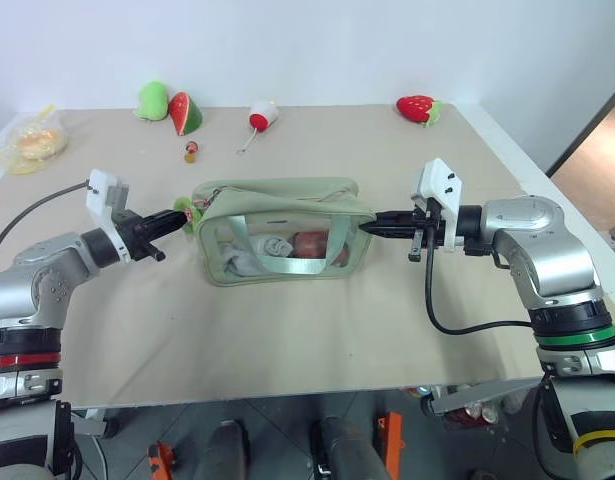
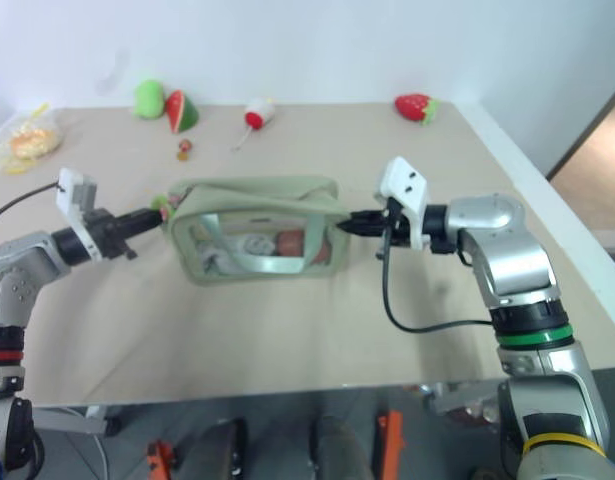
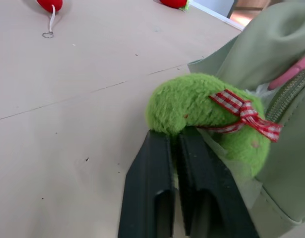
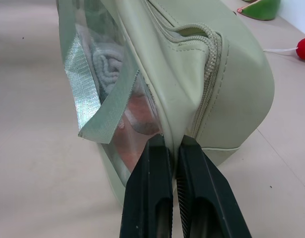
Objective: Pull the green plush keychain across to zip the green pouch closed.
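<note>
At the pouch's left end, the left tool is clenched on the keychain, a fuzzy lime-green charm with a red-and-white checked bow. In the left wrist view its two black fingers stand pressed together, with the plush bulging just past their tips. The charm sits against the pouch's end, right beside the zipper teeth.

At the opposite end, the right tool is clenched on the pouch, its fingertips pinching the fabric at the end seam where the zipper track runs down. That arm reaches in from the right, roughly level.

The pouch lies between the two tools, near the middle of the table. It is a pale sage-green box shape with a clear side panel and a green strap draped across that panel. Through the plastic show a pale rolled cloth and something reddish.

Along the table's far edge lie a green plush toy touching a watermelon slice, a small red-and-white charm with a cord, and a strawberry. A crinkled clear bag holding something yellow sits at the far left corner.
</note>
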